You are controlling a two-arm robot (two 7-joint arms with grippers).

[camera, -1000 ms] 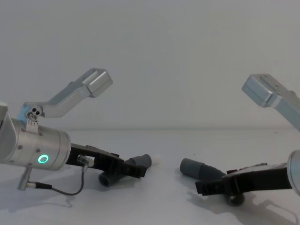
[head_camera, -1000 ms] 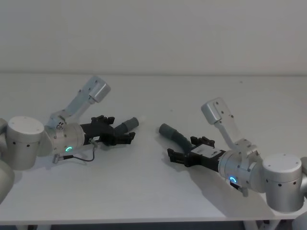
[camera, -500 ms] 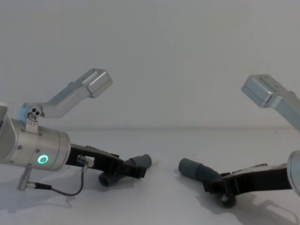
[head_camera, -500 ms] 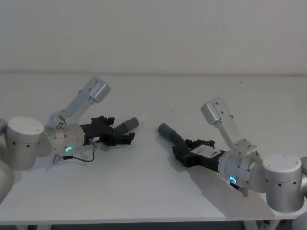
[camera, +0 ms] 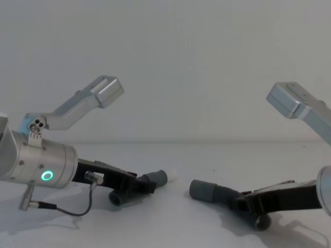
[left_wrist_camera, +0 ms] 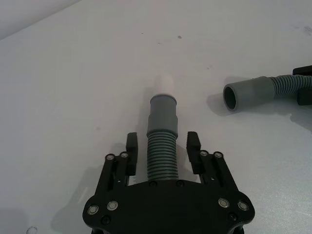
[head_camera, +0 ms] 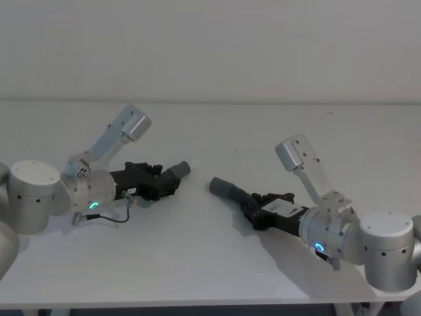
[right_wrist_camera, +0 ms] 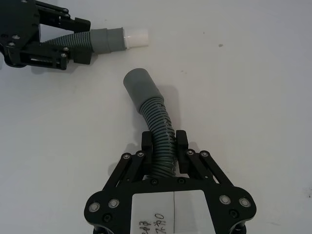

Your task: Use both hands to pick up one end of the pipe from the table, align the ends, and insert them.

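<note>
I am looking at the big white desk (head_camera: 217,263). Both pipe pieces sit low on it, near the middle and a little apart. My left gripper (left_wrist_camera: 162,144) reaches in flat and low from the left. Its jaws are spread, one on each side of the thin piece (right_wrist_camera: 73,41), with a small gap on both sides, so I think it is not holding yet. My right gripper (right_wrist_camera: 165,141) comes in low from the right. Its jaws are pinching the ribbed part of the thick piece (right_wrist_camera: 158,119), back from the end, so the end is free to take the other one. I cannot tell if this piece is off the desk or resting on it. The thin cuff (left_wrist_camera: 162,109) with its white tip (left_wrist_camera: 164,85) pokes out past the left jaws. The wide cuff (right_wrist_camera: 139,85) has its open mouth turned toward the left arm. The two ends are near each other but not lined up and not touching. I think the next job is to close the left jaws, then line the tip up with the mouth.
</note>
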